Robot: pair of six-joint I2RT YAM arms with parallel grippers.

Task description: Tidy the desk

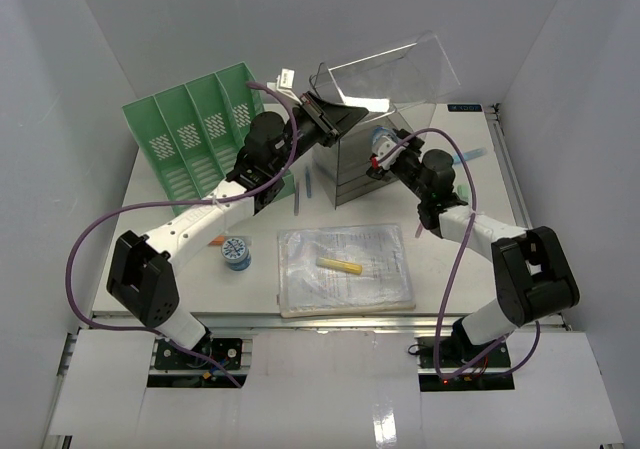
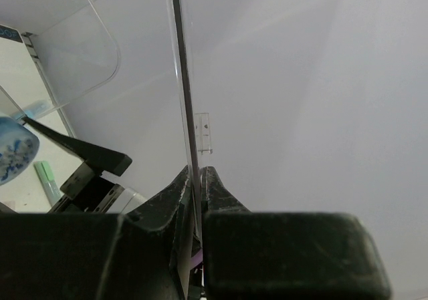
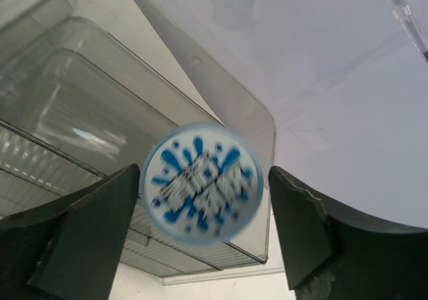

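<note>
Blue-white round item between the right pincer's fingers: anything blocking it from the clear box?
Nothing visible. The clear lid is swung up, clamped edge-on in the left pincer, so the clear box looks open beyond the round item. Whether the right pincer actually grips it is unclear, as the item is blurred.

Place: robot lab test cell
Walls: plain white panels (image 1: 80,69) boxing in the desk (image 1: 460,269)
Rig: left arm (image 1: 190,229), right arm (image 1: 470,224), bases at metal rail (image 1: 330,319), loose purple cables (image 1: 72,259)
Props: green file rack (image 1: 190,129), clear drawer box (image 1: 355,169)
</note>
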